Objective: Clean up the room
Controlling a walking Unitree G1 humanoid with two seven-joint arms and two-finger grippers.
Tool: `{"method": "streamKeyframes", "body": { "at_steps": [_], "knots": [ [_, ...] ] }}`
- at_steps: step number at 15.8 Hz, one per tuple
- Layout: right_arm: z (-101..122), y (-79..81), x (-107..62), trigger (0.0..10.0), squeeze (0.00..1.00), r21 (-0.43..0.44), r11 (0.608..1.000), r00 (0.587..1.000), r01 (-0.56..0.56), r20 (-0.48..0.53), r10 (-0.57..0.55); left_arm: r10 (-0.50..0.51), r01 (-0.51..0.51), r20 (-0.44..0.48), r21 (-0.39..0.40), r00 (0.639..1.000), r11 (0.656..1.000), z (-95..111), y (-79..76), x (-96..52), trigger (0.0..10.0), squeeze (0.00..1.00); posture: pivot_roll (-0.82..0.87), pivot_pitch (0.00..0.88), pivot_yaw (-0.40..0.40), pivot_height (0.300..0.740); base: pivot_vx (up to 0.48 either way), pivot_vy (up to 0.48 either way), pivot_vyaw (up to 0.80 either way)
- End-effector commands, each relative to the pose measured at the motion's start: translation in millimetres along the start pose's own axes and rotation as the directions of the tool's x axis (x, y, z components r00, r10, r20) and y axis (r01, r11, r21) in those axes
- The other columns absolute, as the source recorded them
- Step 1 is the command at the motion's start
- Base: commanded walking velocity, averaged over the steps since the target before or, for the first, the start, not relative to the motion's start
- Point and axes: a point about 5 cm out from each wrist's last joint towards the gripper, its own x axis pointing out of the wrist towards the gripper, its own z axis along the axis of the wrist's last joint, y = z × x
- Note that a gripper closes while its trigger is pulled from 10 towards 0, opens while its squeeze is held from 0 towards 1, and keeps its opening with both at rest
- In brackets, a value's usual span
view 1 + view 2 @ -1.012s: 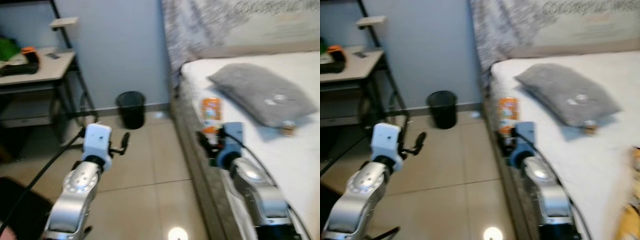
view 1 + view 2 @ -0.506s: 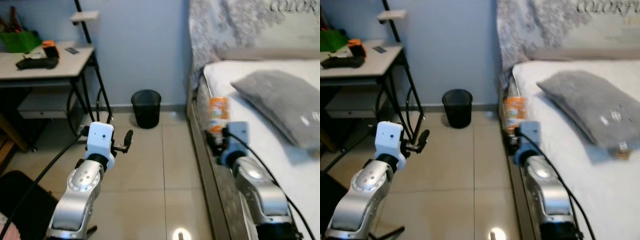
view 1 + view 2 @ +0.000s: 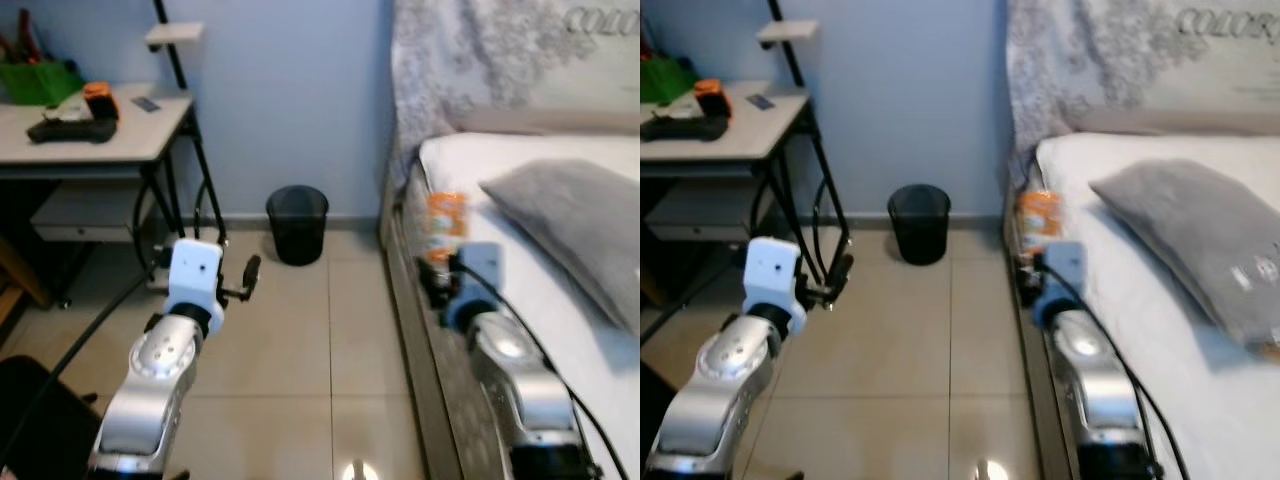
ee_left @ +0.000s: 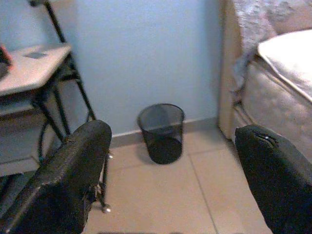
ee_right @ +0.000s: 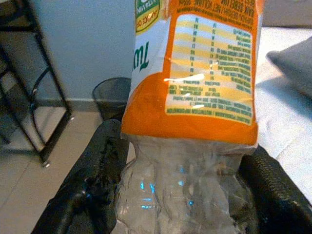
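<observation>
The right claw [image 5: 180,195] is pinching a clear plastic bottle [image 5: 195,92] with an orange and white label; its two black fingers [image 5: 97,180] press the crumpled lower part from either side. In the head views the bottle [image 3: 445,225] stands upright above the wrist, held over the bed's [image 3: 1160,290] near side edge, close to the head end. A grey pillow [image 3: 575,240] lies on the white sheet beyond it, towards the headboard corner.

The left claw [image 4: 170,195] is spread wide with nothing between its fingers [image 4: 68,180], raised over the tiled floor [image 3: 300,350]. It points at a black mesh bin [image 4: 162,131] that stands on the floor against the blue wall [image 3: 290,90], between the bed's head corner and the desk's [image 3: 100,130] leg. In the head view the bin [image 3: 297,223] is well apart from both claws.

On the desk, near its front edge, lies a dark object, perhaps a controller [image 3: 70,130], with something orange [image 3: 98,98] just behind it and a green item [image 3: 40,80] at the far edge. A small shelf [image 3: 172,33] sits above the desk's corner.
</observation>
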Motion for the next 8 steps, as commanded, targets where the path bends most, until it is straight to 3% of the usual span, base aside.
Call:
{"method": "streamKeyframes", "body": {
  "at_steps": [1, 8],
  "knots": [
    [8.4, 11.8, 3.2, 10.0, 0.0, -0.007, 0.999, 0.999, -0.034, 0.038, 0.034, 0.03, -0.031, 0.01, 0.018, 0.999, 0.999, 3.1, 9.5, -0.3, 10.0, 0.0, -0.01, 0.0, 0.031, 0.74, 0.379, 0.0, 0.0],
    [9.4, 11.6, 3.8, 10.0, 0.0, -0.015, 1.0, 0.999, -0.006, 0.045, 0.007, 0.011, -0.011, 0.009, 0.017, 1.0, 1.0, 1.6, 3.7, -0.7, 10.0, 0.0, 0.0, 0.0, 0.013, 0.74, 0.378, 0.0, 0.0]
  ]
}}
